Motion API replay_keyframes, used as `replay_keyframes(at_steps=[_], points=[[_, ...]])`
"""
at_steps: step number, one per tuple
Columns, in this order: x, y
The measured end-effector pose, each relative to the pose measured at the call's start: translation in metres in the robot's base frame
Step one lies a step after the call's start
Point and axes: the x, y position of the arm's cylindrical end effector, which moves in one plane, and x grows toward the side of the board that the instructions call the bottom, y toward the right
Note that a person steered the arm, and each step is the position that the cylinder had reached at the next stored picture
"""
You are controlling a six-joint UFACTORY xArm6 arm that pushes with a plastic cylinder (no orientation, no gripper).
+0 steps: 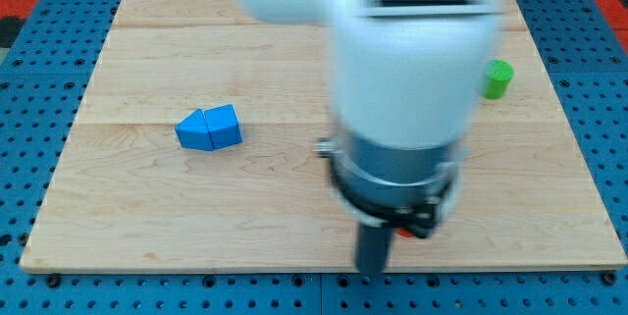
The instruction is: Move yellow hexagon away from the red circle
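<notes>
On the pale wooden bench, my tip stands near the view's bottom, below the blurred white arm. A sliver of red block shows just beside the rod. The yellow hexagon is hidden, so I cannot tell its place or heading. There is no pincer. A blue faceted block lies at the view's left, a green cylinder at the right.

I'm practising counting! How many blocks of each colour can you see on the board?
Blue blocks: 2, touching each other
Green block: 1
Red block: 1, only a sliver showing under the arm
Yellow: 0 visible
Total: 4 blocks in view
</notes>
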Motion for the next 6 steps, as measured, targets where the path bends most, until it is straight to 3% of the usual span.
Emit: replay_keyframes(at_steps=[1, 3, 5, 6], points=[[-0.001, 0.034], [-0.099, 0.038], [-0.177, -0.024], [-0.194, -0.062]])
